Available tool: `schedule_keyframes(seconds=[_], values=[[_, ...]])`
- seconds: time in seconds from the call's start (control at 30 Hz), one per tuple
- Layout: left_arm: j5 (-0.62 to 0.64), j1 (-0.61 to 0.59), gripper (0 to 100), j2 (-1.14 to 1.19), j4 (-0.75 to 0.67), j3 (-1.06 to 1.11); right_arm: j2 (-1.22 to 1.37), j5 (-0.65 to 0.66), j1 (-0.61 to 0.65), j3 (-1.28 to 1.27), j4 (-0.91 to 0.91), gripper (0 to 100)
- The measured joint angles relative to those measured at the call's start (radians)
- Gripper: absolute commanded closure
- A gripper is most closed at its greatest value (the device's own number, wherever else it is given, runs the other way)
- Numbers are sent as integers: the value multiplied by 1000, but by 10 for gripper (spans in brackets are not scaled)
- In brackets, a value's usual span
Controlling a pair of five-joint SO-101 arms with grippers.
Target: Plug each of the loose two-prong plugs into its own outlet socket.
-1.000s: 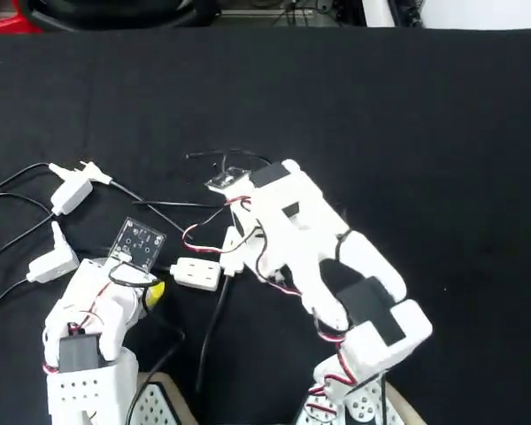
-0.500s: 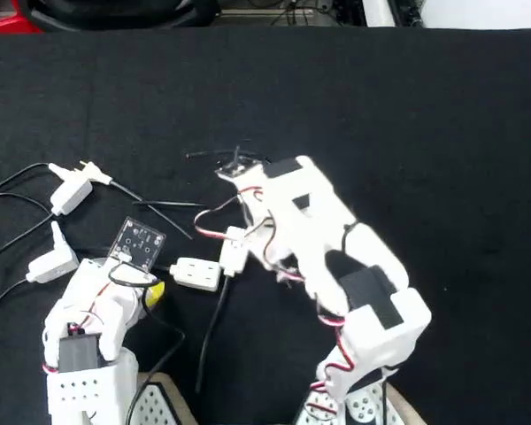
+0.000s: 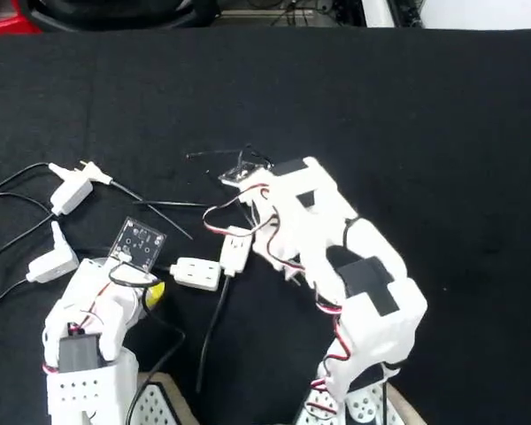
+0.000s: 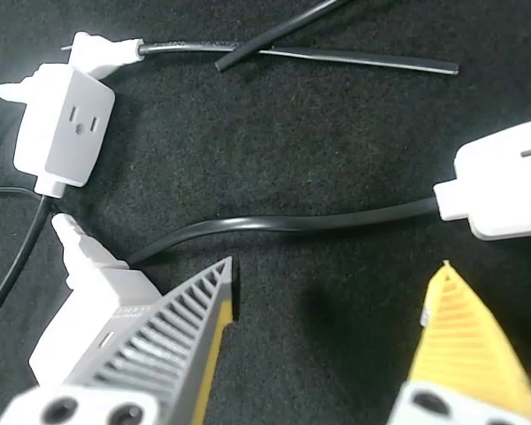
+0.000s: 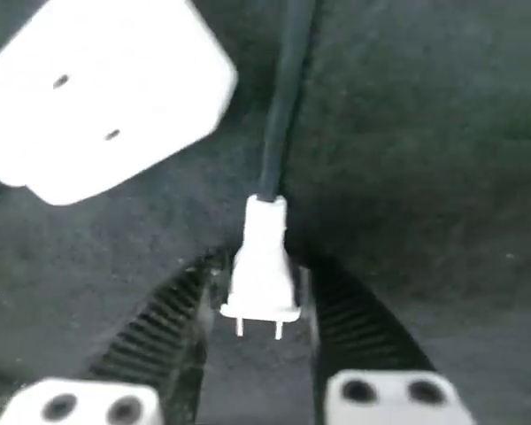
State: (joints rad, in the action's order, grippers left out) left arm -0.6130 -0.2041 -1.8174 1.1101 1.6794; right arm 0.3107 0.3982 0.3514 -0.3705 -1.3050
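Observation:
My right gripper (image 5: 265,274) is closing on a white two-prong plug (image 5: 264,266), whose black cord (image 5: 283,97) runs away from it. In the high view the plug (image 3: 235,251) lies just right of a white outlet socket (image 3: 196,273), also close in the right wrist view as the socket (image 5: 106,106). My left gripper (image 4: 334,270) stands open over bare cloth, near that socket's cord end (image 4: 504,190). Two more white sockets (image 3: 70,193) (image 3: 53,261) lie at the left. A second plug (image 3: 90,168) lies by the farther one, its prongs showing.
Black cords (image 3: 164,211) cross the black tablecloth (image 3: 407,133) between the sockets and the arms. A loose cord end (image 4: 336,55) lies beyond the left gripper. The right half and the far side of the table are bare cloth.
The right arm has swung its wrist a little right and farther back, with the plug now between its open fingers beside the outlet. The left arm has not moved.

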Motion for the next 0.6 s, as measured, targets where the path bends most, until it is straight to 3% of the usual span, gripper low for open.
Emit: schedule_keyframes(seconds=[0.27,0.47,0.6], values=[[0,0,658,0,0,0,-31,-17,-5,72,-123,987],[0,0,658,0,0,0,-324,-35,84,61,-206,987],[0,0,658,0,0,0,-532,-61,152,-15,-144,987]])
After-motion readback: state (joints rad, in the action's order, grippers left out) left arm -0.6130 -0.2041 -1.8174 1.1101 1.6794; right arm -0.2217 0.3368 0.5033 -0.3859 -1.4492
